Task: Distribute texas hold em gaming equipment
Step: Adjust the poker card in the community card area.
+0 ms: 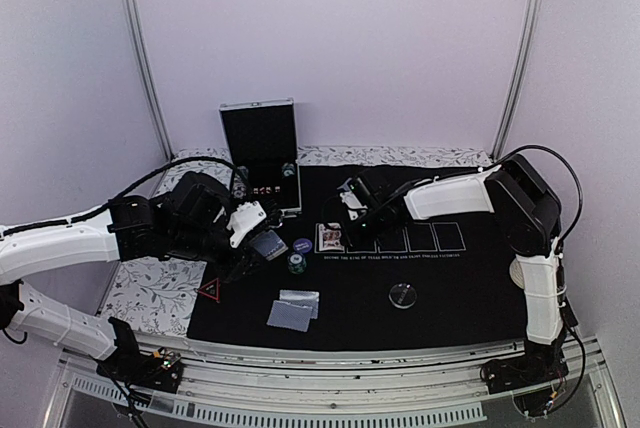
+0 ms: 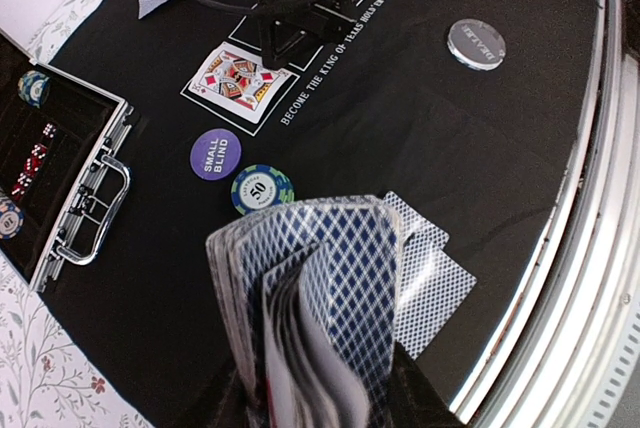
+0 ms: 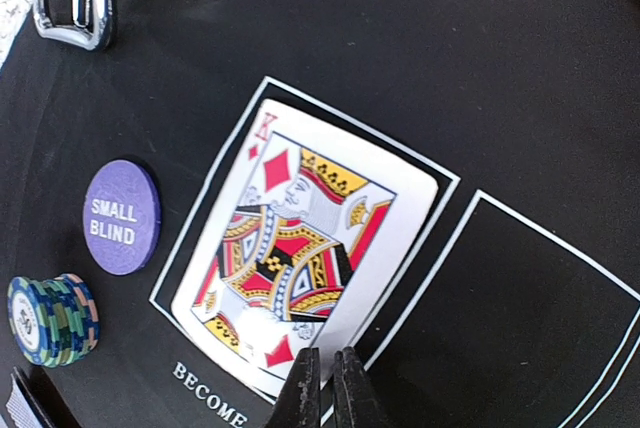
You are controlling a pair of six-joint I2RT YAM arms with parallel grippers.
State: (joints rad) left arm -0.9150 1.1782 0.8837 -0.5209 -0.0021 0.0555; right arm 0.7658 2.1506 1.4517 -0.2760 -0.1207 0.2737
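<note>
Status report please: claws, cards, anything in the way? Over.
Left claw shut on deck. Right claw shut, tips at edge of king of diamonds, face up on mat. Small blind button and chip stack beside it, not blocking.

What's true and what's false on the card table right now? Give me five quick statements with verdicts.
1. A king of diamonds lies face up in a white rectangle of the mat. True.
2. The left fingers hold a deck of cards. True.
3. The small blind disc sits on top of the chip stack. False: it lies flat on the mat beside the stack, apart from it.
4. The right fingers are wide open. False: they are shut and hold nothing.
5. The metal case is closed. False: its lid stands open.
</note>
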